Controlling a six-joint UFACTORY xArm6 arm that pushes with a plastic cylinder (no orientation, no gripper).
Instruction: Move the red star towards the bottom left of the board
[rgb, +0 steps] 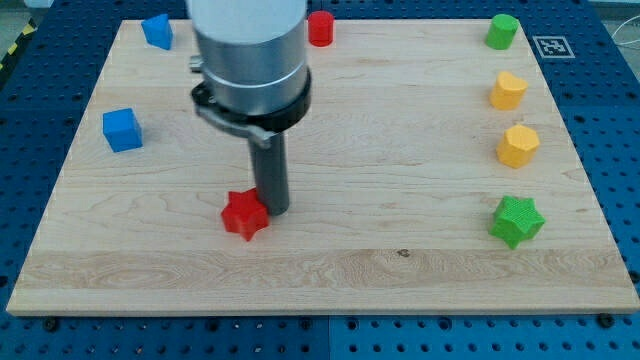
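Observation:
The red star (244, 214) lies on the wooden board (330, 270), left of centre and in the lower half. My tip (275, 208) stands against the star's right side, slightly above it, touching or nearly touching it. The rod rises from there into the wide grey arm body, which hides part of the board's upper middle.
A blue cube (122, 130) sits at the left edge and a blue block (157, 30) at the top left. A red cylinder (320, 28) is at the top middle. Along the right side are a green cylinder (501, 31), two yellow blocks (507, 90) (518, 146) and a green star (516, 220).

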